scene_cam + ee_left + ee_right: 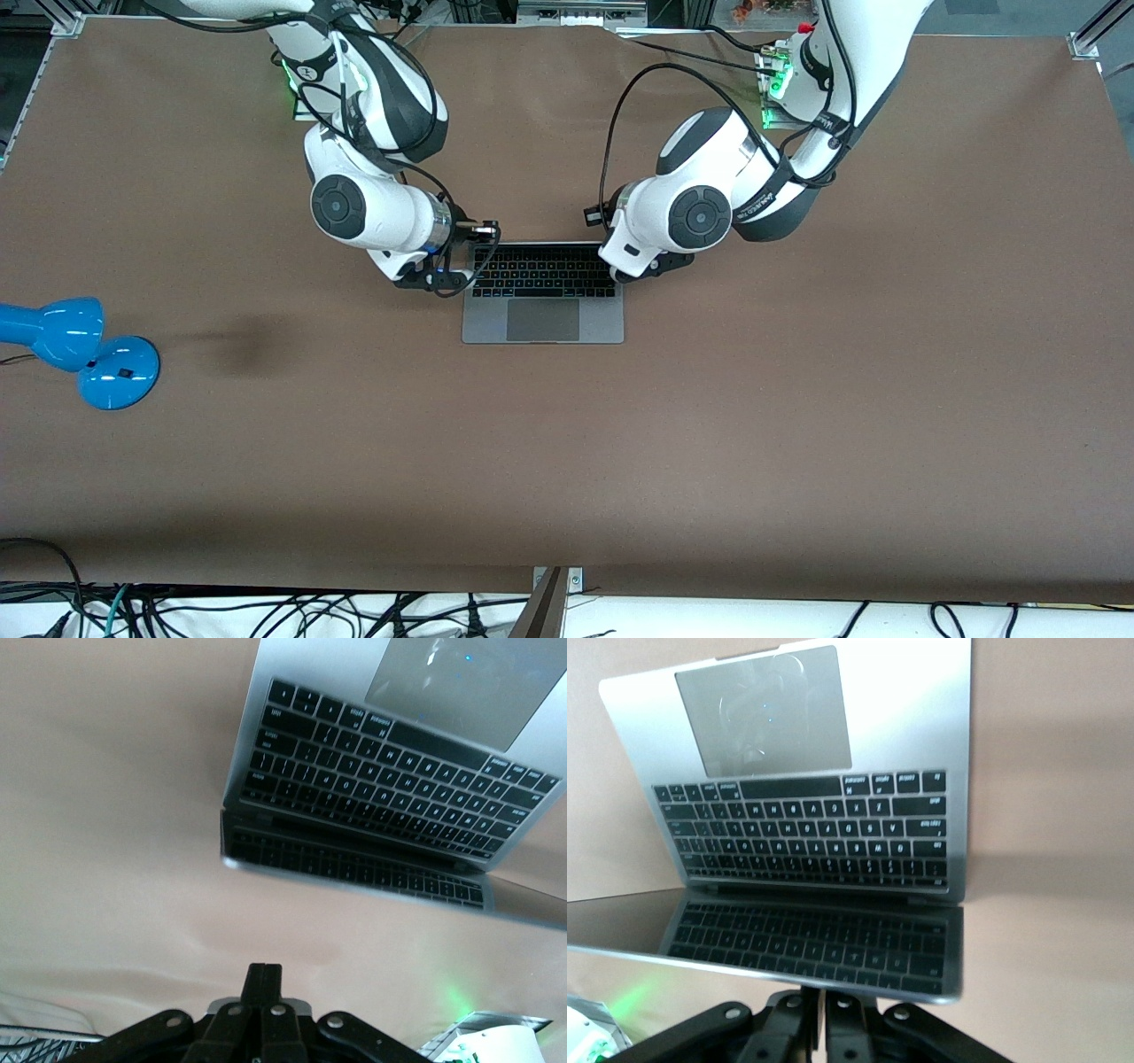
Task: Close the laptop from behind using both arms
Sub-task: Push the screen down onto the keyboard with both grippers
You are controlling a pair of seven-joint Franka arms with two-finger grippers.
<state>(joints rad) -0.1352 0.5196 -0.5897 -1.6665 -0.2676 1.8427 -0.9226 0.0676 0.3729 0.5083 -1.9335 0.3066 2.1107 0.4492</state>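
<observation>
The space-grey laptop (542, 306) stands open in the middle of the table, with its black keyboard and trackpad facing up. My left gripper (651, 266) is shut and empty beside the lid at the left arm's end. In the left wrist view the fingers (264, 979) are pressed together, a short gap from the lid's top edge (354, 890). My right gripper (434, 279) is at the lid's other corner. In the right wrist view its closed fingers (824, 1003) sit right at the lid's edge (815, 979), their tips hidden by it. The dark screen (815, 943) mirrors the keyboard.
A blue desk lamp (80, 350) lies on the brown table (567, 461) toward the right arm's end, nearer the front camera than the laptop. Loose cables (266, 611) hang below the table's front edge. Both arm bases stand along the top of the front view.
</observation>
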